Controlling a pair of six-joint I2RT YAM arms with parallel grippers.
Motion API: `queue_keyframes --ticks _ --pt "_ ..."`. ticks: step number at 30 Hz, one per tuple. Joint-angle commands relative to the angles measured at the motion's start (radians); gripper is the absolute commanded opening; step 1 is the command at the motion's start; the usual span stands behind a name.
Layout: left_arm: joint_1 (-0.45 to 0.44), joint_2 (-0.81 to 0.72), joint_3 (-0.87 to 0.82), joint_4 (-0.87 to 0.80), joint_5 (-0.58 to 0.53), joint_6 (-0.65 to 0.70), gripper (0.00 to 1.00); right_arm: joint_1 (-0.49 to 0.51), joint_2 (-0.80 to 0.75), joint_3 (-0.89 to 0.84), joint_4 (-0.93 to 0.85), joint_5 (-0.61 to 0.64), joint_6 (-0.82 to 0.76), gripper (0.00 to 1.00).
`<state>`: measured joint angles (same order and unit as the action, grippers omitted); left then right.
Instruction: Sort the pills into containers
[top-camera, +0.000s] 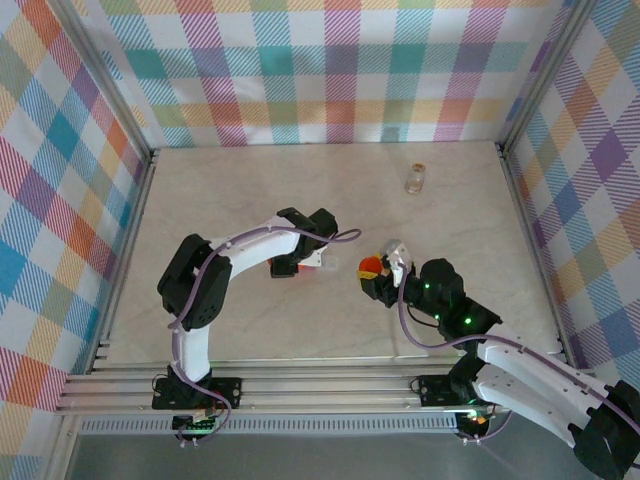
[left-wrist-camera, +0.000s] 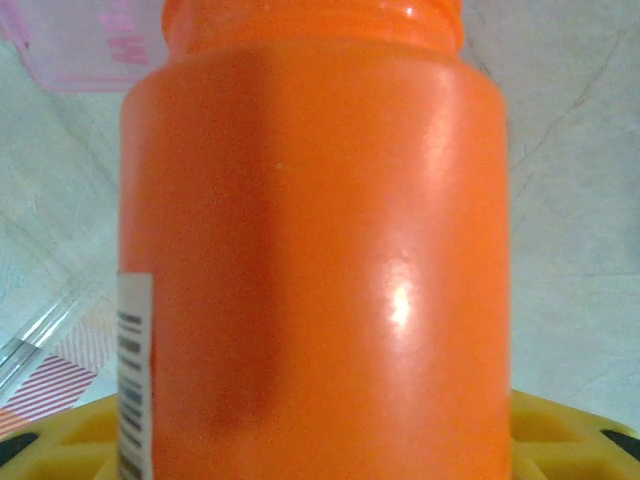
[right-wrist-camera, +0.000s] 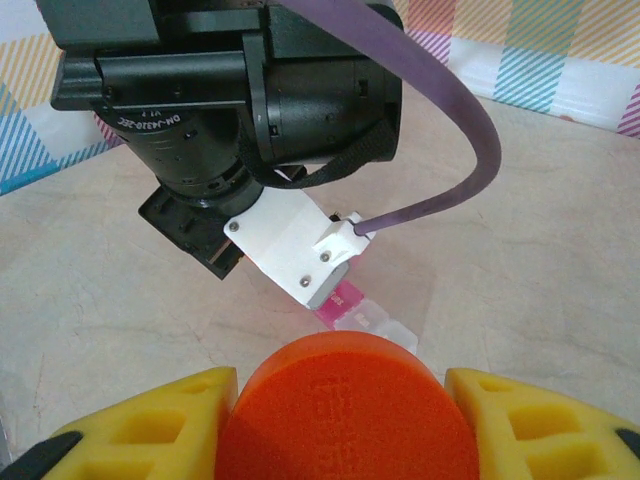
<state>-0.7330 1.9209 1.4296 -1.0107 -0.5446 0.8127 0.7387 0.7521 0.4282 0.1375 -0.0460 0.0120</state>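
From above, my left gripper (top-camera: 288, 266) is mid-table, clenched on a tall orange plastic bottle (top-camera: 283, 268). The small flat pink plastic pill box with a clear part (top-camera: 322, 262) lies just beside it on the pale marbled table (top-camera: 230, 190). My right gripper (top-camera: 372, 267) is opposite, grasping a round orange plastic cap (top-camera: 370, 266).

At my left wrist, the bottle stands between my yellow pads (left-wrist-camera: 60, 440), with a white label (left-wrist-camera: 135, 370) at its left edge and the pill box behind it, upper left.

At my right wrist, the cap touches both yellow fingers (right-wrist-camera: 150, 420). The pill box lies beyond it, under my left arm's wrist.
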Motion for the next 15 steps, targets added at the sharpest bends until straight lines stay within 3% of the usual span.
queue_keyframes --ticks 1,15 --pt "-0.006 -0.071 -0.02 -0.001 -0.027 0.029 0.0 -0.007 0.004 0.032 0.016 -0.02 0.011 0.18" --pt "-0.008 -0.039 -0.019 0.006 -0.053 0.049 0.0 -0.007 0.006 0.032 0.016 -0.021 0.012 0.18"
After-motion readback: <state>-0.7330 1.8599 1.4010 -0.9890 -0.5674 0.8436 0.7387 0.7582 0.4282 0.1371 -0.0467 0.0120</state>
